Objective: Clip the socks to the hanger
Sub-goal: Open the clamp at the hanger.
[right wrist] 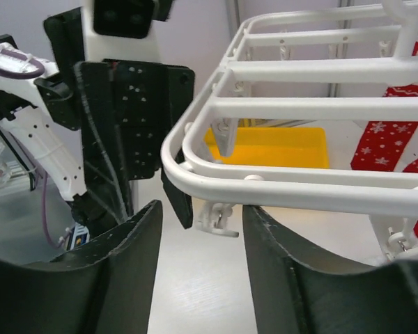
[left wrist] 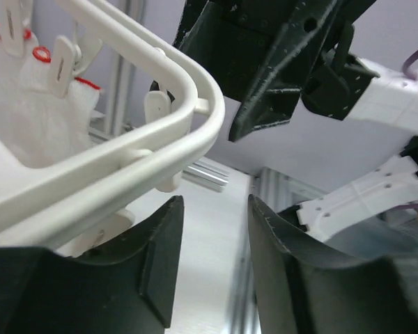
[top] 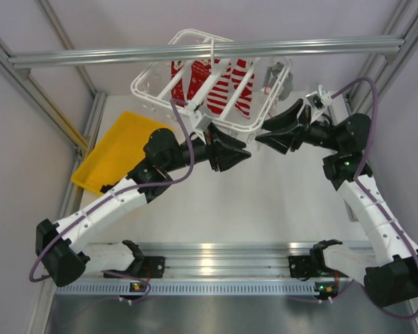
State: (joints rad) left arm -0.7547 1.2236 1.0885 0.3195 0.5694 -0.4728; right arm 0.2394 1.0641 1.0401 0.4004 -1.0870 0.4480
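The white plastic hanger (top: 216,83) hangs from the aluminium bar, with small white clips under its rim. A black sock shows in the yellow tray, partly hidden by my left arm. My left gripper (top: 245,154) is open and empty, just below the hanger's near corner; in the left wrist view (left wrist: 214,209) the rim (left wrist: 125,160) crosses above its left finger. My right gripper (top: 261,132) is open and empty, facing the left one at the same corner. In the right wrist view (right wrist: 202,216) a dangling clip (right wrist: 219,219) hangs between its fingers, under the hanger rim (right wrist: 299,188).
Red-and-white patterned socks (top: 230,87) hang clipped on the hanger, also in the right wrist view (right wrist: 386,139). A grey-white garment (left wrist: 28,118) hangs from clips (left wrist: 63,66). A yellow tray (top: 118,149) lies at the left. The frame's aluminium bar (top: 195,52) crosses above.
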